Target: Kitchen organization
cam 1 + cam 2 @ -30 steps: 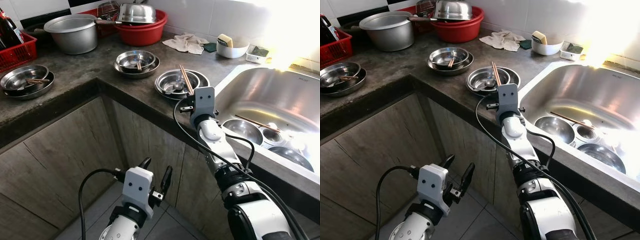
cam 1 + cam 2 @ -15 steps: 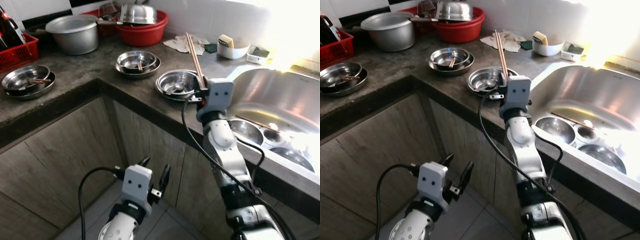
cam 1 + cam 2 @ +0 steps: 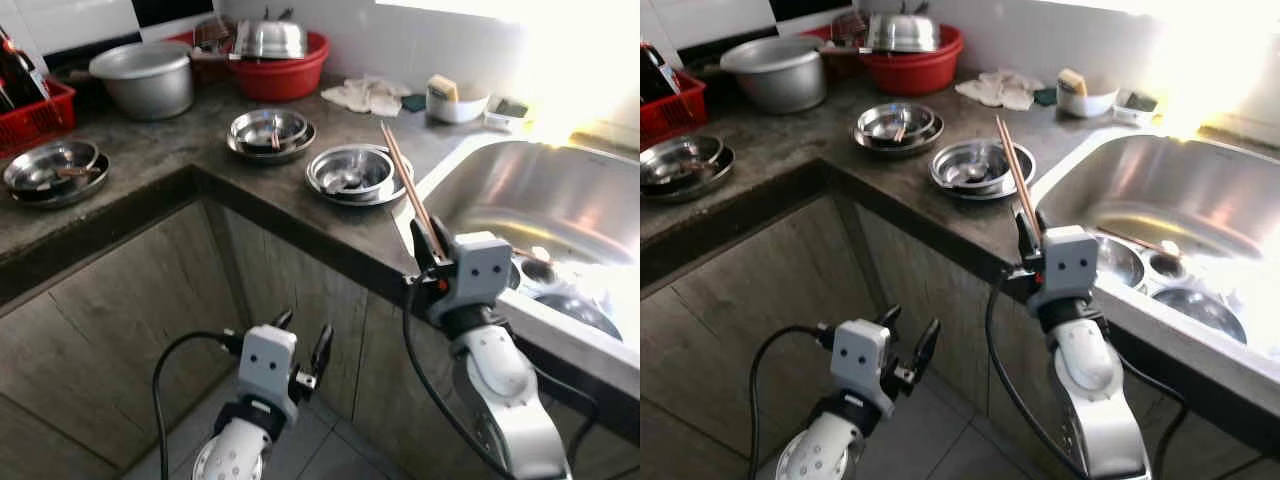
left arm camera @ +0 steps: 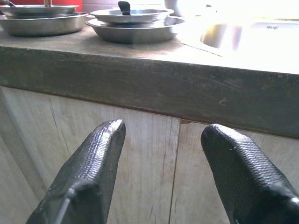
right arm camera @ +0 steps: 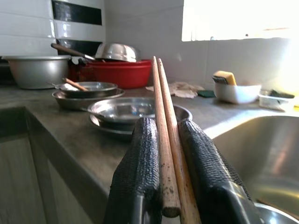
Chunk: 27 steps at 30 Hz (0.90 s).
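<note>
Chopsticks: a wooden pair clamped between the right gripper fingers, held near one end; long ends slant up and back over the counter edge toward the nearest steel plate stack; pair sits just in front of the sink's near rim, above the cabinet front.
Step in hand (my read): carrying the sticks to the sink, where bowls and another pair already lie; not yet over the basin.
How to do it well: keep the clamp firm, grip is near the sticks' low end so the long free part has leverage & could pivot; swing w/ tips up, then lower the pair flat into the basin before letting go; don't drop from height, steel bowls below would bounce them.
Left gripper: low by the cabinet door, fingers spread apart, holding nothing; idle.
Edges: counter lip and sink rim lie between gripper and basin; wrist must clear both.
Open room: free air above the sink toward the robot's right; basin floor partly taken by bowls, bare steel toward its back wall; plate stacks w/ other sticks are well apart on the left, no clash likely.
</note>
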Available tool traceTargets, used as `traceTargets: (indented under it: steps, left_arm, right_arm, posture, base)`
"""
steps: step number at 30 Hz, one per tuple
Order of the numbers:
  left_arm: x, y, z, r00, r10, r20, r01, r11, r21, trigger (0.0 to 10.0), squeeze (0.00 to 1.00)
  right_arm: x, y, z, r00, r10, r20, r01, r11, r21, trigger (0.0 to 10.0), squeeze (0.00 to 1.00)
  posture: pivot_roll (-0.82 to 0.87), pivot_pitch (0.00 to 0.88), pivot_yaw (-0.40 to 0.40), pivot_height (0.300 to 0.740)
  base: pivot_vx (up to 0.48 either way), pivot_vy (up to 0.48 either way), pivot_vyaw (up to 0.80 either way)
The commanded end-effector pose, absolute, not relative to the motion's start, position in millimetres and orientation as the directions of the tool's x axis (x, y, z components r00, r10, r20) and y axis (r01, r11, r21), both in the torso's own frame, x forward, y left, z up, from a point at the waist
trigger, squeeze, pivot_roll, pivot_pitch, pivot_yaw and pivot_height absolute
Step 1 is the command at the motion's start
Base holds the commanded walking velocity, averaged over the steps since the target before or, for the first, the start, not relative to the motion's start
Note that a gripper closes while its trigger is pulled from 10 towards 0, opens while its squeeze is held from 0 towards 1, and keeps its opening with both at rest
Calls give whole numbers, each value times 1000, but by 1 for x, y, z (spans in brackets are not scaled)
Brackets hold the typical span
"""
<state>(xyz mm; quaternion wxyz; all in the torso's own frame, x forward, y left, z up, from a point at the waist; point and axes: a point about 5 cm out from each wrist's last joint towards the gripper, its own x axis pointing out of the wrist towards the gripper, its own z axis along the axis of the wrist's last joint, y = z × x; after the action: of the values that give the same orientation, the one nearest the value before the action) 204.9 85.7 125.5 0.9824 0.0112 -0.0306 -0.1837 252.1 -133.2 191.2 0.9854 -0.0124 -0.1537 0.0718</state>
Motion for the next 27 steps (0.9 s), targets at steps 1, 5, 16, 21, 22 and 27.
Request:
traceTargets:
  steps: [1,5,16,21,22,27]
  left_arm:
    - [205,86,123,928,-368,51,367,930,29,10000,0]
    - [206,86,122,926,-375,48,374,927,26,10000,0]
    - [206,85,121,920,-390,43,389,921,36,10000,0]
    - [206,86,121,920,-390,40,389,921,36,10000,0]
    - [206,86,120,921,-388,36,387,921,41,10000,0]
    - [205,83,117,909,-416,14,413,907,87,10000,0]
  right_arm:
    - [246,-133,194,944,153,292,-146,988,-45,0,0]
    - [242,-133,189,956,141,259,-137,990,-30,0,0]
    - [239,-127,184,970,116,212,-119,993,-1,0,0]
    - [239,-126,185,971,116,210,-118,993,-4,0,0]
    - [240,-126,185,971,115,209,-116,993,-4,0,0]
    - [242,-125,187,971,114,212,-114,993,-11,0,0]
  posture:
    - [3,59,10,740]
    - [-3,55,18,740]
    - [3,55,17,740]
    - [5,57,19,740]
    - [4,57,18,740]
    - [6,54,21,740]
  base:
    - [0,0,0]
    - [0,100,-200]
    - [0,479,-800]
    - [0,480,-800]
    - [0,0,-800]
    - [99,-96,-800]
